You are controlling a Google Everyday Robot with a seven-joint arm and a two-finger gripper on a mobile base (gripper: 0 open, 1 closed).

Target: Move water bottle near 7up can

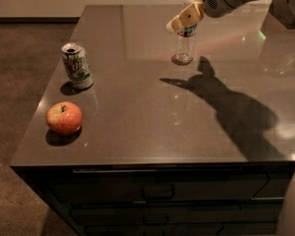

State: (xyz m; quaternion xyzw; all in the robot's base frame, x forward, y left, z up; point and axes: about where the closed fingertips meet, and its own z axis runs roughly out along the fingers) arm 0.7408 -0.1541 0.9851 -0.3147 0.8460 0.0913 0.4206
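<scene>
The water bottle (185, 48) stands upright at the far middle of the dark countertop; it is clear plastic with a white cap. My gripper (183, 19) reaches in from the upper right and sits in front of the bottle's upper part, covering its label band. The 7up can (77, 66), green and white with a silver top, stands upright near the left edge, well to the left of the bottle.
A red apple (64, 118) lies near the front left corner, in front of the can. The countertop (137, 112) ends close on the left and front, with drawers (157, 193) below. The arm's shadow falls across the right side.
</scene>
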